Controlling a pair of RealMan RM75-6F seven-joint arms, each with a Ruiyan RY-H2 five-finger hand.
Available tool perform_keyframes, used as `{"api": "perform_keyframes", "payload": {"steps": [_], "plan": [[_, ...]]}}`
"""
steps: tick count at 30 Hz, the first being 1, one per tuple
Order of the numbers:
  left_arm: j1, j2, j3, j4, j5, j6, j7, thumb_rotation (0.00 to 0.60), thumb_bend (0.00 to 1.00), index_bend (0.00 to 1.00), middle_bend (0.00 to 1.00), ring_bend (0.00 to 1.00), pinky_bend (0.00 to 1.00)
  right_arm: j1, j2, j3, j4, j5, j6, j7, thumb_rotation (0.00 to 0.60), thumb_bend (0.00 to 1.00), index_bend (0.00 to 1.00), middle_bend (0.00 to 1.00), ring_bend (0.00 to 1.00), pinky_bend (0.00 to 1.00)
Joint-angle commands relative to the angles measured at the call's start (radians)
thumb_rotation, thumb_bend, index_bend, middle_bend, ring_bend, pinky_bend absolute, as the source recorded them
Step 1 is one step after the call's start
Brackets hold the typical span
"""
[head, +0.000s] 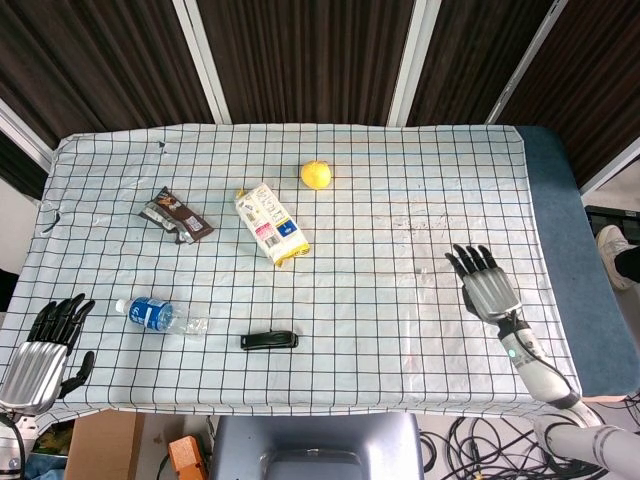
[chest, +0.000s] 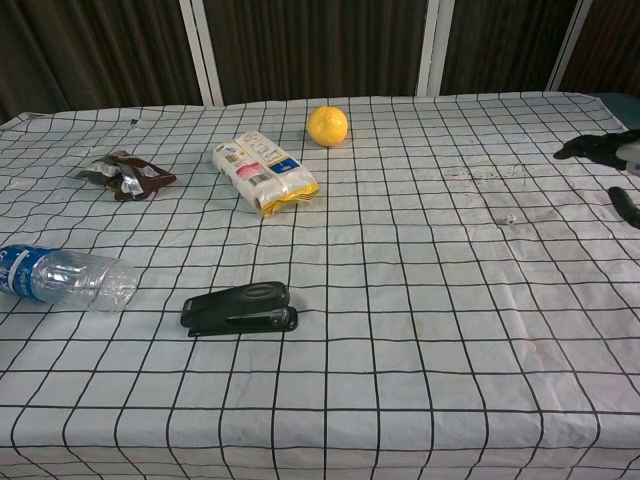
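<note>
My right hand hovers over the right side of the checked tablecloth, fingers spread and holding nothing; only its fingertips show at the right edge of the chest view. My left hand hangs off the table's front left corner, fingers apart and empty, nearest the plastic water bottle. A black stapler lies near the front. A yellow-ended snack packet, an orange and a brown wrapper lie farther back.
A tiny white speck lies on the cloth at the right. The blue table edge runs along the right side. Dark panelled wall stands behind the table, and cables lie on the floor at the front right.
</note>
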Motion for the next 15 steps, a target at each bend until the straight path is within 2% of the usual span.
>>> {"api": "perform_keyframes", "payload": {"steps": [1,3,5,8,15], "plan": [[0.003,-0.002,0.001,-0.001,0.003,0.006,0.005,0.600,0.49,0.00,0.00,0.00,0.06,-0.197,0.174,-0.077,-0.258,-0.116,0.303,-0.024,0.600,0.59,0.00,0.00,0.00,0.00],[0.006,-0.004,0.001,-0.001,0.006,0.012,0.010,0.600,0.49,0.00,0.00,0.00,0.06,-0.299,0.224,-0.136,-0.334,-0.181,0.447,-0.034,0.600,0.54,0.00,0.00,0.00,0.00],[0.007,-0.006,0.002,-0.002,0.009,0.016,0.014,0.600,0.49,0.00,0.00,0.00,0.06,-0.383,0.238,-0.179,-0.341,-0.265,0.582,-0.040,0.600,0.51,0.00,0.00,0.00,0.00],[0.005,-0.007,0.006,0.000,0.017,0.014,0.016,0.600,0.49,0.00,0.00,0.00,0.06,-0.428,0.235,-0.197,-0.312,-0.356,0.674,-0.043,0.600,0.51,0.00,0.00,0.00,0.00],[0.003,-0.011,0.008,0.001,0.030,0.015,0.019,0.600,0.49,0.00,0.00,0.00,0.06,-0.410,0.251,-0.169,-0.328,-0.273,0.543,-0.030,0.600,0.51,0.00,0.00,0.00,0.00]]}}
